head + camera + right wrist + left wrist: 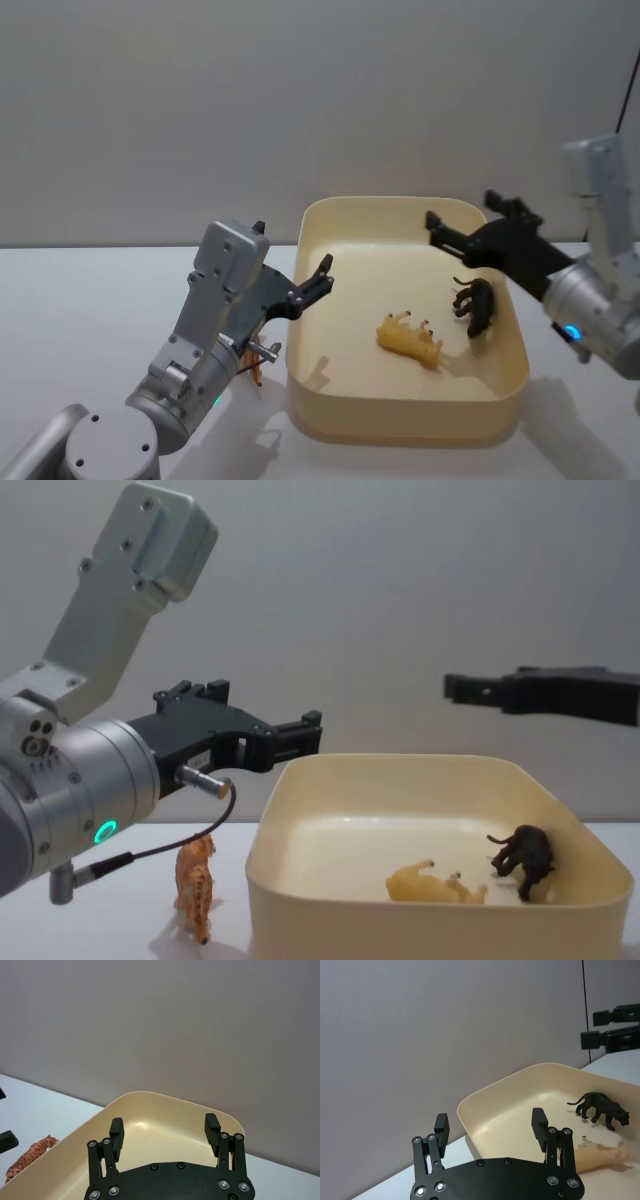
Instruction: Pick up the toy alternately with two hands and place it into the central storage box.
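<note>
Soft, even light falls from overhead, and nothing is dim. The left gripper [315,283] throws a faint shadow on the left inner wall of the box [400,418] and another on the table [80,300] by the box's near left corner. The yellow toy [410,338] and black toy [475,305] sit on short soft shadows. In the right wrist view a pale sheen lies on the box floor. The wall [300,100] darkens toward its upper corners. The left arm's ring light [105,831] glows green
</note>
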You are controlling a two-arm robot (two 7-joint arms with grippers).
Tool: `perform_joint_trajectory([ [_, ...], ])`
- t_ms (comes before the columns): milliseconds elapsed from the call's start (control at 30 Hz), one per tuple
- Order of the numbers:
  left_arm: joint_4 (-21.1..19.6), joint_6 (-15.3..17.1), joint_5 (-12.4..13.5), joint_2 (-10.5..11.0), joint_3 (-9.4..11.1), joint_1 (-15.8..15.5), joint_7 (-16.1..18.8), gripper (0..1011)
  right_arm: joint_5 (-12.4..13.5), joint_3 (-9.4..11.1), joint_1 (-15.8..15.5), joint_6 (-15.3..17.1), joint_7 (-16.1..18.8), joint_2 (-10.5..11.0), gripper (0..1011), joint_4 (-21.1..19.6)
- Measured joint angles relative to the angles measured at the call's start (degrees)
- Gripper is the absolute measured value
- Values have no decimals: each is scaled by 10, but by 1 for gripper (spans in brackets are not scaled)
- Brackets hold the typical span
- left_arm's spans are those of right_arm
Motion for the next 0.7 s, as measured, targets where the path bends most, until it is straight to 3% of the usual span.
perform_joint_trajectory([
  [100, 0, 0, 0, 0, 0, 0, 0, 1001, 13, 9, -12, -4, -8, 10, 1001, -16],
  [433, 0, 0, 0, 0, 0, 0, 0, 1001, 64, 41, -57, -11, -40, 45, 1001, -76],
  [700, 0, 0, 0, 0, 0, 0, 0, 1001, 87, 56, -78, -14, -54, 60, 1001, -104],
])
